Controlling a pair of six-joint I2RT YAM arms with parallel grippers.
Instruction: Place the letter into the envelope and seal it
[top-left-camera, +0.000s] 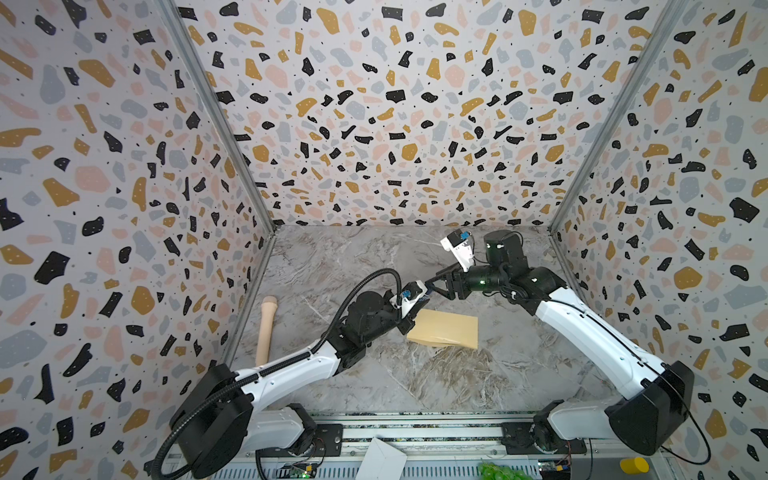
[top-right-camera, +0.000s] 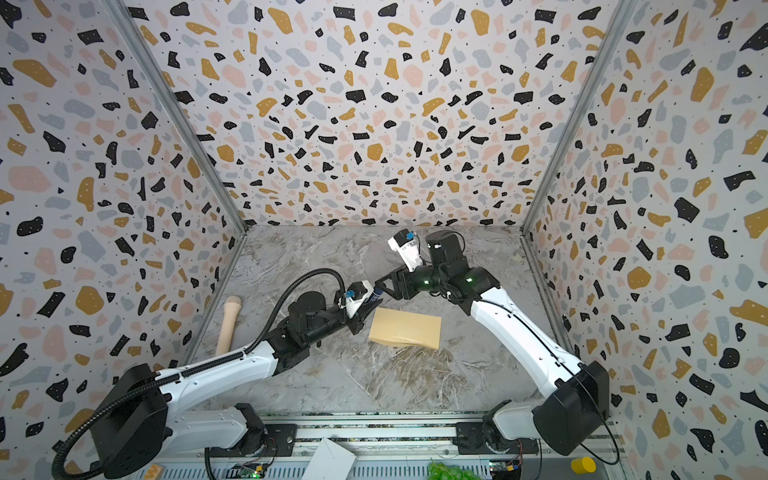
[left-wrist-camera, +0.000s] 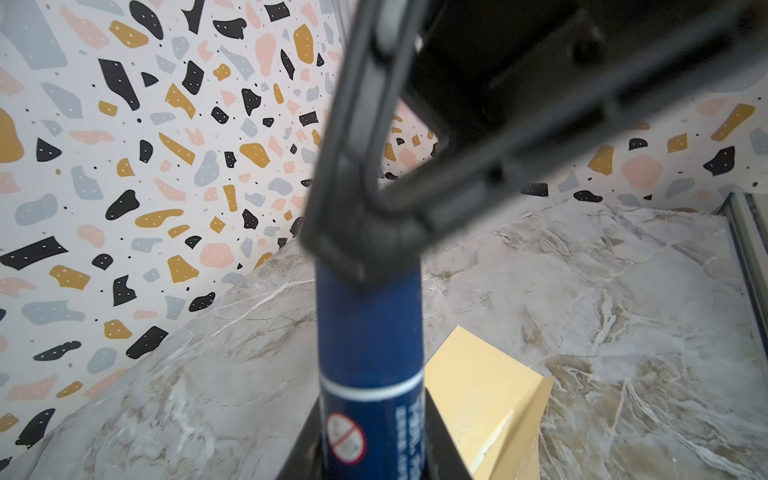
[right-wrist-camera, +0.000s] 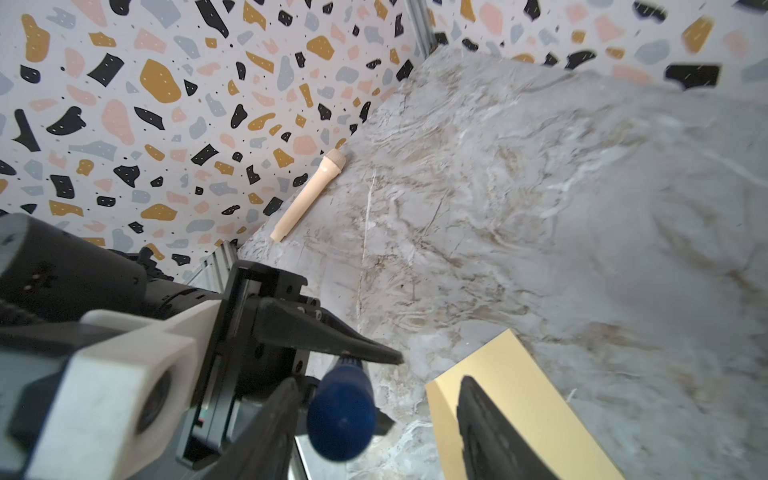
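The tan envelope lies mid-table, its flap edge slightly lifted in the left wrist view. The letter is out of view. My left gripper, just left of the envelope and raised off the table, is shut on a blue glue stick. My right gripper reaches in from the right. It stands open with its fingers either side of the stick's blue cap end, one finger close against the cap, the other over the envelope.
A beige microphone-shaped object lies along the left wall. On the front rail sit a white folded paper, green grapes and a yellow cylinder. Patterned walls close in three sides.
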